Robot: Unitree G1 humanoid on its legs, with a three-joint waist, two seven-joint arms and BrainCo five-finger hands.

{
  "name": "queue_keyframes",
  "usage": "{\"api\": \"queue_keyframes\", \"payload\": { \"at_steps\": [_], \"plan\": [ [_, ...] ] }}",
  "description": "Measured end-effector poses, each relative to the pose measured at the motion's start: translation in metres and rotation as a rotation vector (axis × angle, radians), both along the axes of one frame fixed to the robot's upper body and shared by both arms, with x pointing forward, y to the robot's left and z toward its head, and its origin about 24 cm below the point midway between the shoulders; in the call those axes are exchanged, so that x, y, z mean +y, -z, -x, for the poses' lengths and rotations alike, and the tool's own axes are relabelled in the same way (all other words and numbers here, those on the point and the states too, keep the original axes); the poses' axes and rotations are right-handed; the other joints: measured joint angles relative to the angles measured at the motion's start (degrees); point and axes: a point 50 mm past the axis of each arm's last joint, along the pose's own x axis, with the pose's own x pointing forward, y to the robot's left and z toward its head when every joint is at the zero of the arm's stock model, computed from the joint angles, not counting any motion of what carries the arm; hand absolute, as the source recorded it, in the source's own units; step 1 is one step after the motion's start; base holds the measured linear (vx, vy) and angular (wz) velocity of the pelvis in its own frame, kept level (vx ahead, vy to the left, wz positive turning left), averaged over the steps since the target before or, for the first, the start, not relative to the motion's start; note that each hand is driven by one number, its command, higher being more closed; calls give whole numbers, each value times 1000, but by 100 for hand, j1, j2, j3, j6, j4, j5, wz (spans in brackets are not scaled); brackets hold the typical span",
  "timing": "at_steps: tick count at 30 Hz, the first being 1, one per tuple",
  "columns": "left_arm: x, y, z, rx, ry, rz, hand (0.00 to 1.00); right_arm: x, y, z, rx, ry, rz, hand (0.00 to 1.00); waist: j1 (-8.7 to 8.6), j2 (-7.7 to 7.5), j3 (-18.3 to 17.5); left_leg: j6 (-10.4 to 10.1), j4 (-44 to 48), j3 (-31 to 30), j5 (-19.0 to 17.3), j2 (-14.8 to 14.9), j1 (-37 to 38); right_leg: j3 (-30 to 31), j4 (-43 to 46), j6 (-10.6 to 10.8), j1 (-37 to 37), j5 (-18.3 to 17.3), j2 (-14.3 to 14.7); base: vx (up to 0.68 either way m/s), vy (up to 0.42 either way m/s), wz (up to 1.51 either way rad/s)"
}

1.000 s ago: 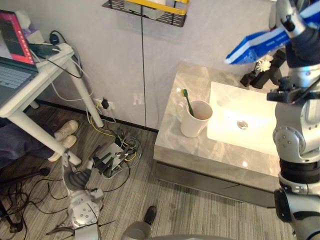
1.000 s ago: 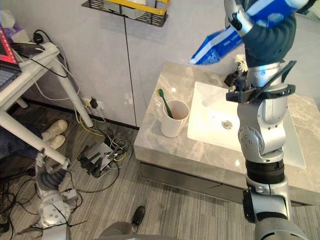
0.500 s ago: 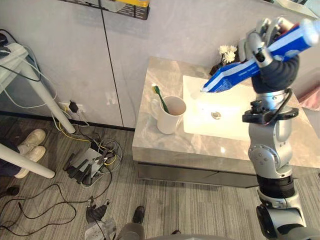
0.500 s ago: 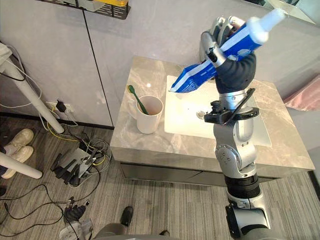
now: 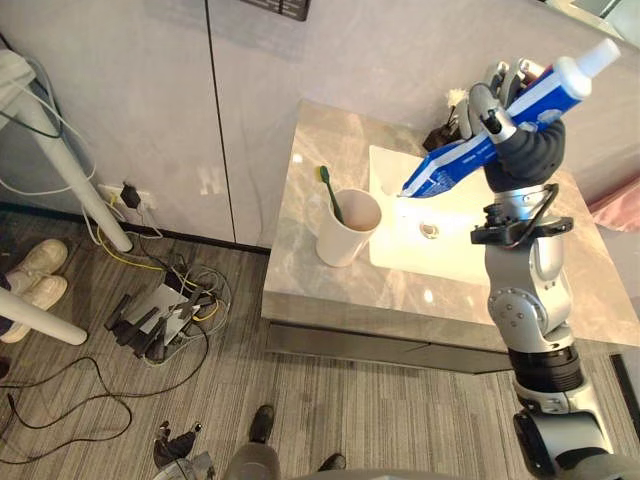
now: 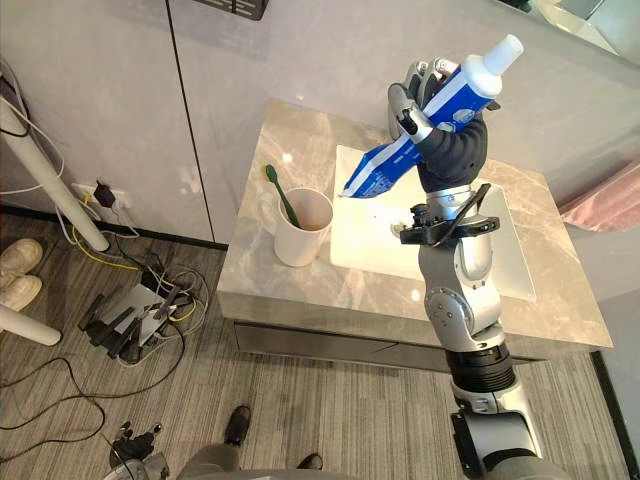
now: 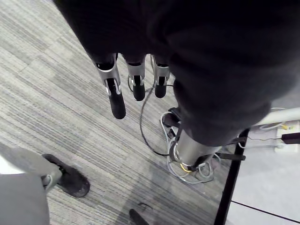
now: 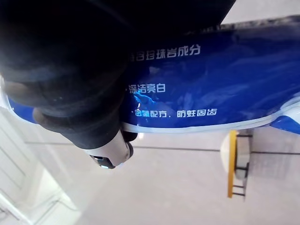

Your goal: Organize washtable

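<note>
My right hand [image 6: 452,150] is shut on a blue toothpaste tube [image 6: 380,168] with a white cap. It holds the tube slanted above the white sink basin [image 5: 448,245], cap end up and flat end down towards the cup. The tube [image 8: 211,84] fills much of the right wrist view beside the hand's dark cover [image 8: 70,70]. A white cup [image 5: 345,228] with a green toothbrush [image 5: 328,193] stands on the marble washtable [image 5: 300,275], left of the basin. My left hand [image 7: 115,96] hangs over the floor, fingers straight and holding nothing.
White flowers [image 5: 455,98] stand at the back of the basin. On the floor left of the washtable lie a power strip with tangled cables [image 5: 150,318], white shoes [image 5: 30,275] and a white table leg [image 5: 60,165]. A dark shoe [image 7: 65,176] is near my left hand.
The whole view has swung right, so the washtable now sits near the middle. My right hand has come down a little with the tube, still well above the basin, still holding it.
</note>
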Motion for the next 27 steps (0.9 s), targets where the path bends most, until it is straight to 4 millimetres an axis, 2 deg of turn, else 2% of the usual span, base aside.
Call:
{"api": "queue_keyframes", "payload": {
  "at_steps": [8, 18, 23, 27],
  "plan": [
    [5, -3, -11, -34, -4, -6, 0, -2, 4, -4, 27, 10, 6, 100, -1, -127, 150, -8, 18, -18, -11, 6, -20, -3, 46, 0, -22, 0, -9, 8, 6, 1],
    [9, -3, -12, -30, -6, -10, 0, 4, 7, -5, 40, -32, 19, 100, 1, -149, 215, -4, 93, 2, -8, 21, -127, 21, 45, 0, -101, 0, 3, -1, 2, 0],
    [11, -1, -7, -8, -14, -9, 0, 2, 0, -2, 12, -43, 41, 100, -2, -230, 242, -29, 92, 101, -55, 53, -117, 140, 45, 0, -138, 1, 13, -11, 16, -11],
    [11, 0, -6, -6, -23, -6, 0, 6, -10, 7, -48, -72, 33, 100, -5, -236, 240, -29, 90, 181, -59, 108, -123, 225, 111, -2, -214, 3, 38, 1, 9, -12]
  ]
}}
